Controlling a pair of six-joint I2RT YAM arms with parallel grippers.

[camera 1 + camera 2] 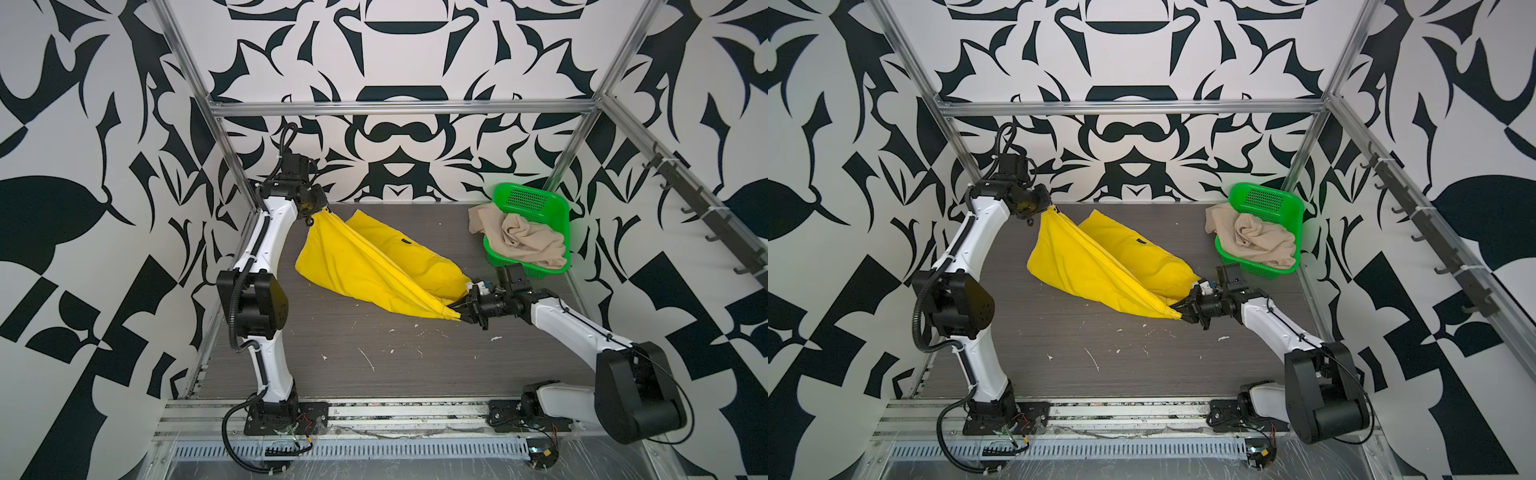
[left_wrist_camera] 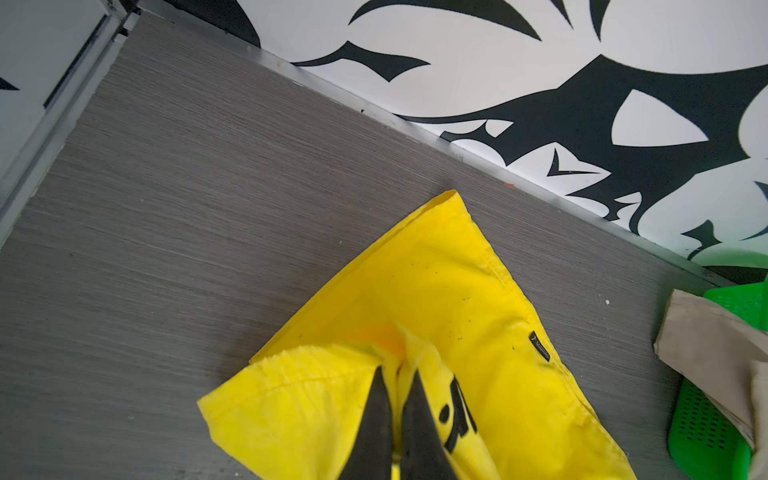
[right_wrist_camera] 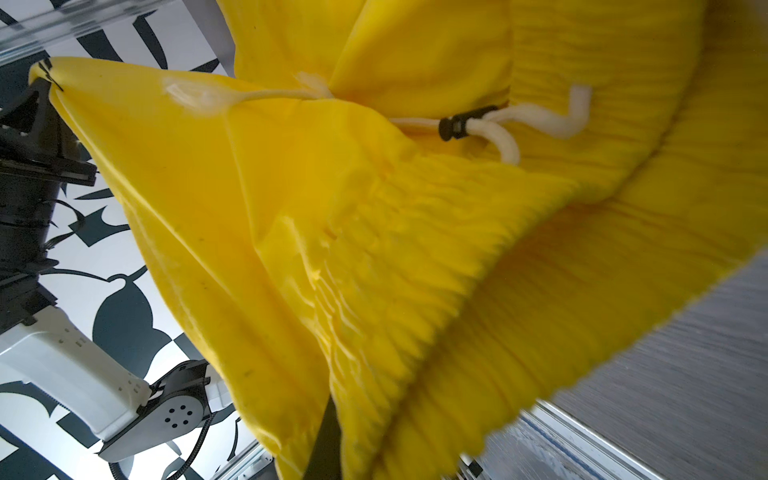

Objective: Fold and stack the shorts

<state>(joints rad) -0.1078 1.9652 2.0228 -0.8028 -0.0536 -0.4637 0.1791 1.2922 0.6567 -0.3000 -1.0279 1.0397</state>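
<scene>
The bright yellow shorts [image 1: 365, 266] [image 1: 1100, 266] hang stretched between both grippers, their lower folds resting on the grey table [image 1: 374, 353]. My left gripper [image 1: 318, 212] [image 1: 1044, 212] [image 2: 397, 370] is shut on one end at the back left, with yellow cloth pinched between its dark fingers. My right gripper [image 1: 459, 311] [image 1: 1179, 311] is shut on the other end at centre right. In the right wrist view the gathered waistband and a white drawstring [image 3: 461, 124] fill the frame, and cloth covers most of one dark finger [image 3: 326, 449]. The beige shorts [image 1: 523, 237] [image 1: 1258, 237] [image 2: 715, 345] lie crumpled in the basket.
A green perforated basket [image 1: 528, 199] [image 1: 1262, 199] [image 2: 702, 432] stands tilted at the back right corner. White flecks [image 1: 365, 357] dot the front of the table. Metal frame posts and patterned walls close in the back and sides. Both arm bases sit on the front rail [image 1: 395, 411].
</scene>
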